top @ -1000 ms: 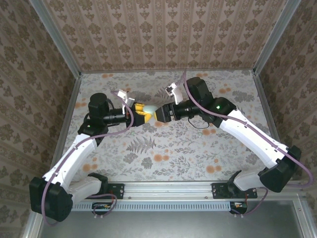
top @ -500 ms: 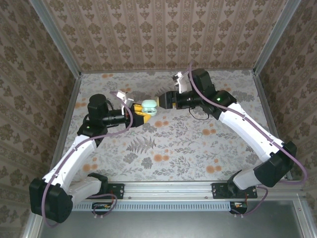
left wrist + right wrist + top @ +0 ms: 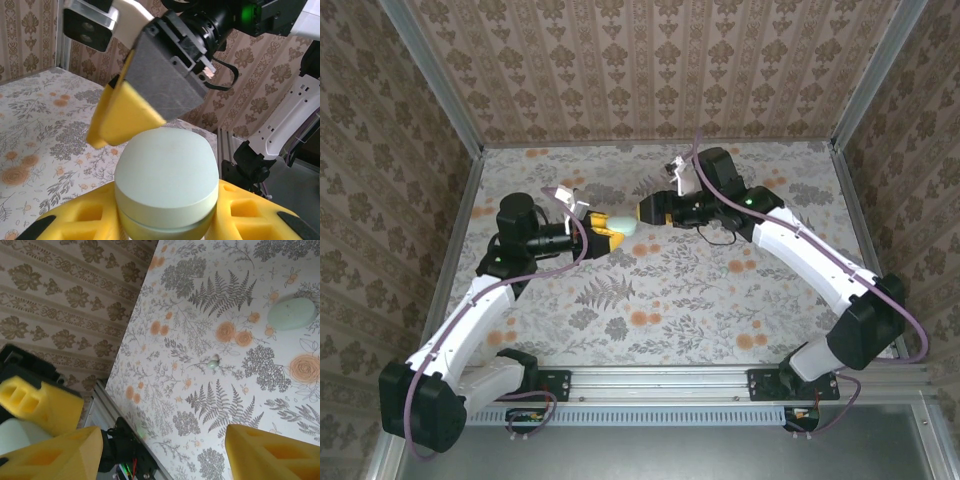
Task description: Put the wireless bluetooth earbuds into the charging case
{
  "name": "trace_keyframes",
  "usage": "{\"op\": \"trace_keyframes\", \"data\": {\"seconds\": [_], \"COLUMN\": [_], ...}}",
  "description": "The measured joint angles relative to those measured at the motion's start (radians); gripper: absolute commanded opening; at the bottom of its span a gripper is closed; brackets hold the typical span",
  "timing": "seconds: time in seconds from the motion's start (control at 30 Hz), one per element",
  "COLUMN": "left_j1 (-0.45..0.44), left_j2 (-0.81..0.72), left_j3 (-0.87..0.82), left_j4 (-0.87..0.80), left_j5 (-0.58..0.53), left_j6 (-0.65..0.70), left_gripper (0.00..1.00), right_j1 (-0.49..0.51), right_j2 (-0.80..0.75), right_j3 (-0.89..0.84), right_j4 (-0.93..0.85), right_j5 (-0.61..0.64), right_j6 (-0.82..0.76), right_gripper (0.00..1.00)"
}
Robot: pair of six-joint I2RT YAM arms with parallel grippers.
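Mint-green charging case (image 3: 167,170) sits clamped in your left gripper (image 3: 604,233). Your right gripper (image 3: 648,210), jaws apart and empty, has drawn back off it. An earbud (image 3: 214,363) lies on the table (image 3: 720,300), likely uninserted.

You have a left arm (image 3: 470,310) and a right arm (image 3: 820,263) in white shells with black joints; a purple cable (image 3: 407,415) loops along each; a green light (image 3: 748,201) glows on the right arm; left claw (image 3: 611,232) and right claw (image 3: 646,210) carry yellow foam pads (image 3: 47,407); each wrist has a white camera (image 3: 676,172).
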Motion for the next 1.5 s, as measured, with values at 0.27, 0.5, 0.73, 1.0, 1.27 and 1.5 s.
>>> {"op": "trace_keyframes", "data": {"seconds": [0.27, 0.5, 0.73, 1.0, 1.27, 1.5], "left_j1": [0.034, 0.12, 0.177, 0.186, 0.19, 0.195], "left_j2": [0.006, -0.089, -0.291, -0.444, -0.46, -0.494], "left_j3": [0.0, -0.003, -0.048, -0.079, -0.086, -0.086], "left_j4": [-0.051, -0.245, -0.43, -0.529, -0.576, -0.593], "left_j5": [-0.015, -0.117, -0.336, -0.526, -0.566, -0.578], "left_j6": [0.018, 0.1, 0.179, 0.234, 0.269, 0.291], "left_gripper": [0.07, 0.07, 0.07, 0.07, 0.06, 0.06], "right_j1": [0.014, 0.101, 0.197, 0.292, 0.316, 0.324], "right_j2": [-0.067, 0.083, 0.432, 0.658, 0.776, 0.885], "right_j3": [-0.078, -0.092, 0.046, 0.24, 0.421, 0.583], "right_j4": [-0.003, 0.015, 0.018, 0.007, -0.064, -0.179], "right_j5": [0.046, 0.158, 0.225, 0.26, 0.328, 0.39], "right_j6": [-0.026, 0.009, 0.082, 0.188, 0.216, 0.208], "right_gripper": [0.66, 0.59, 0.46, 0.34, 0.39, 0.4]}}
